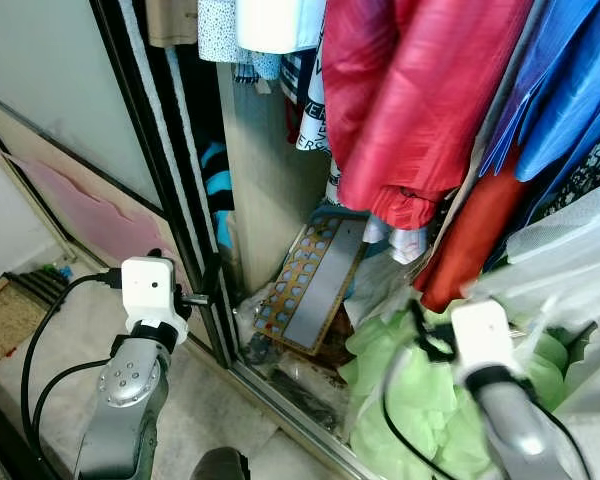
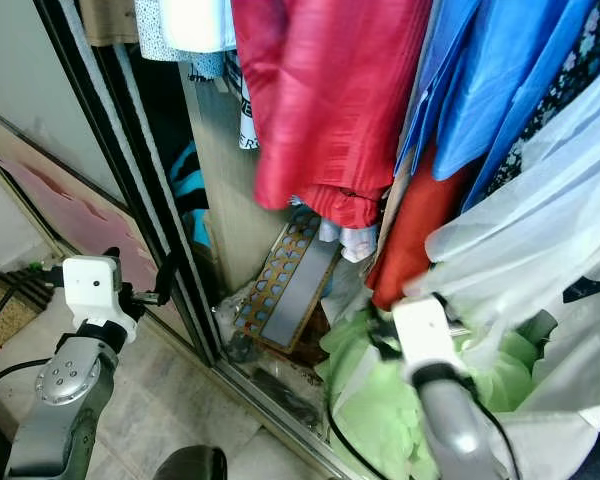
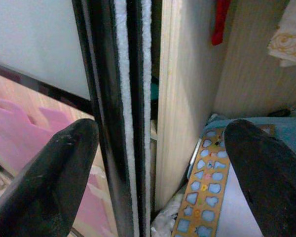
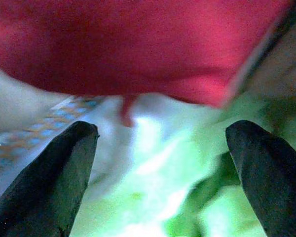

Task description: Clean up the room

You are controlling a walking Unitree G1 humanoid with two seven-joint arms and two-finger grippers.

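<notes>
The open wardrobe is packed. A light green garment (image 1: 420,395) lies heaped on the wardrobe floor at the right, spilling to the bottom track (image 1: 280,400). Just left of it a puzzle board (image 1: 310,285) with blue cut-outs leans tilted against a wooden partition (image 1: 265,170). Above hang a red jacket (image 1: 410,90), blue garments (image 1: 570,80) and, at the far right, a white mesh fabric (image 1: 570,250) that drapes over the green heap. Little free room shows between the hanging hems and the heap.

The right gripper (image 4: 160,163) is pushed in just above the green garment, under the red jacket's hem; its jaws stand wide apart and hold nothing.

The left gripper (image 3: 158,163) is at the black edge of the sliding door (image 3: 113,98), which runs upright between the two fingers (image 3: 54,177); the jaws are wide, and whether they touch the edge cannot be told. Left of the door the tiled floor (image 1: 200,410) lies open, and a pink sheet is on the door's lower wooden panel.
</notes>
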